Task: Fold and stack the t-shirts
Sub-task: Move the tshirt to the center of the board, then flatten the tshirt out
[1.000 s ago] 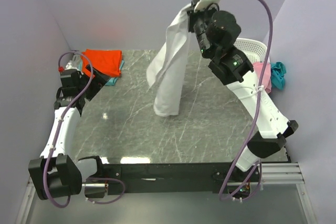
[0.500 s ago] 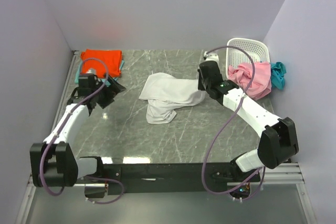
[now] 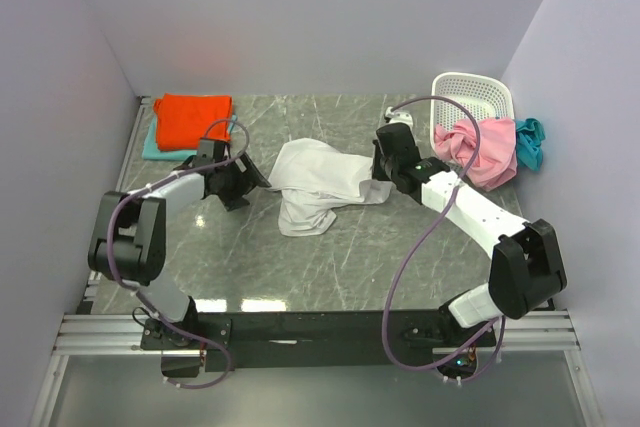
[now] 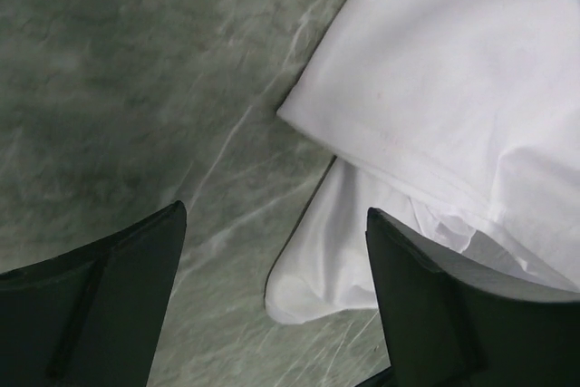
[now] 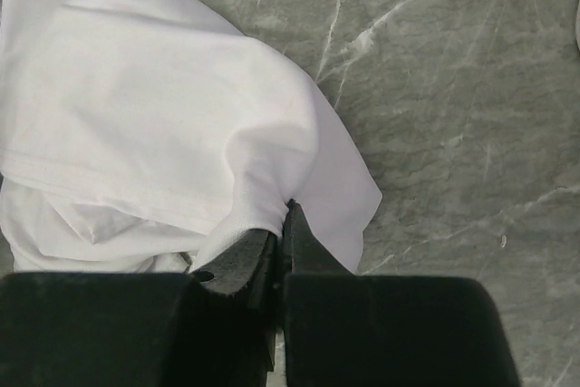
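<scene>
The large white t-shirt (image 3: 320, 179) lies crumpled on the grey marble table mid-view. My right gripper (image 3: 380, 175) is shut on the shirt's right edge, well above the table; the pinched cloth shows in the right wrist view (image 5: 154, 124) with the gripper (image 5: 285, 215) clamped on a fold. My left gripper (image 3: 252, 182) is open and empty just left of the shirt's left edge; in the left wrist view (image 4: 272, 251) the shirt's corner (image 4: 435, 106) lies between and beyond the jaws. A folded orange-red shirt (image 3: 193, 118) lies on a pale aqua one (image 3: 151, 146) at the back left.
A white perforated basket (image 3: 472, 97) stands at the back right, with a pink shirt (image 3: 478, 150) and a teal-blue shirt (image 3: 531, 139) spilling from it. Purple walls close in on three sides. The black front rail (image 3: 320, 325) carries the arm bases.
The right gripper dropped from high above, laying the hanging white shirt down onto the table. The left gripper moved right from the orange-red shirt to the white shirt's left edge.
</scene>
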Controlling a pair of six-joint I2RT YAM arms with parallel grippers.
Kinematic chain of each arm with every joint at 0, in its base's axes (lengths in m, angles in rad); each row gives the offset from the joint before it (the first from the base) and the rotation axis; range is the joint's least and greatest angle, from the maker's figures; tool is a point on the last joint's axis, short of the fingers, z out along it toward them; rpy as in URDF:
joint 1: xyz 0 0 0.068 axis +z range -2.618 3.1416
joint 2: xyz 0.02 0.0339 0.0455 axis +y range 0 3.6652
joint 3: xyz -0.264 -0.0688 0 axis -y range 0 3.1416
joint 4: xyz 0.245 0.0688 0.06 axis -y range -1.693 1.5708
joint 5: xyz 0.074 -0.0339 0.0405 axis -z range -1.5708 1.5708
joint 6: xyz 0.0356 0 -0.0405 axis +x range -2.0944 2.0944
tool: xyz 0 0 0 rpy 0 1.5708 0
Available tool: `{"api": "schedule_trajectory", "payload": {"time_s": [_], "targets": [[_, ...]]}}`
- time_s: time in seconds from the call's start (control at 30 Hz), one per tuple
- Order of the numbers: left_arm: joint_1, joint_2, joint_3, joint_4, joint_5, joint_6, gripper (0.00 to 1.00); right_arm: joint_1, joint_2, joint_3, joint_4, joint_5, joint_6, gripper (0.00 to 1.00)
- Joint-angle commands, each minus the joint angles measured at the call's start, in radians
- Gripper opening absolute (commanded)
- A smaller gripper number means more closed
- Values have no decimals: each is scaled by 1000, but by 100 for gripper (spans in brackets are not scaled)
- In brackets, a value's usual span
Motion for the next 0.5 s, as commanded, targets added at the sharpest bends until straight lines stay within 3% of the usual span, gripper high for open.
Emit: {"api": "schedule_trajectory", "payload": {"time_s": [0.0, 0.23, 0.47], "targets": [[-10, 61, 70, 75, 27, -26, 85, -3, 5, -8, 34, -11, 14, 0], [-38, 195, 159, 85, 43, -21, 70, -8, -7, -24, 41, -10, 15, 0], [-47, 299, 205, 89, 67, -21, 47, -14, -12, -32, 48, -15, 14, 0]]}}
